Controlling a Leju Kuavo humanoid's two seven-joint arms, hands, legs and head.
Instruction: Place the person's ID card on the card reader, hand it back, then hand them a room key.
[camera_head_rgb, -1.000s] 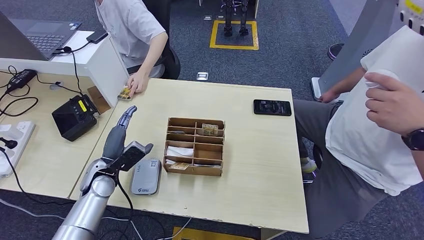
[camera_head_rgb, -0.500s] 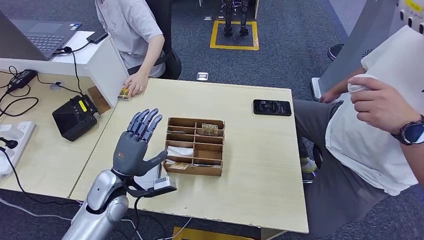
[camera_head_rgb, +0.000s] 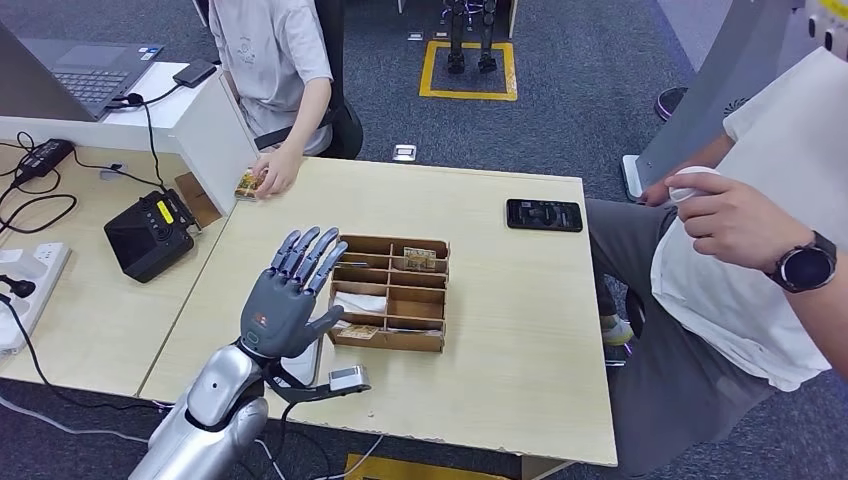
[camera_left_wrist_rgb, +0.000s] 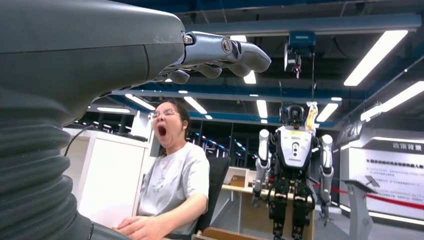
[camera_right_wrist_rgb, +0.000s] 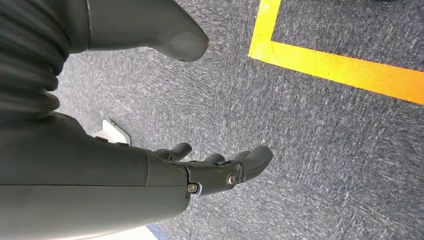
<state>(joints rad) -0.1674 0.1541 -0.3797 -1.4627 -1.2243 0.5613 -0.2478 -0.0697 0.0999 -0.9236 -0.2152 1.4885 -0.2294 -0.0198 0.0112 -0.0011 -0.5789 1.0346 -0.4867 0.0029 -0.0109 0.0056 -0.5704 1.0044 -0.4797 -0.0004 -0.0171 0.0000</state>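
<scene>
The left hand (camera_head_rgb: 288, 297) is raised above the table's near left edge, fingers spread wide, palm empty. The right hand (camera_right_wrist_rgb: 220, 170) hangs over the carpet, fingers loosely curled around nothing. The card reader (camera_head_rgb: 308, 360), near the front edge, is largely hidden behind that left hand; whether a card lies on it cannot be told. A seated person's hand (camera_head_rgb: 277, 172) rests on a small card-like item (camera_head_rgb: 248, 185) at the far left corner. The wooden organiser (camera_head_rgb: 390, 293) holds cards mid-table. Judgement: the key handover remains outstanding.
</scene>
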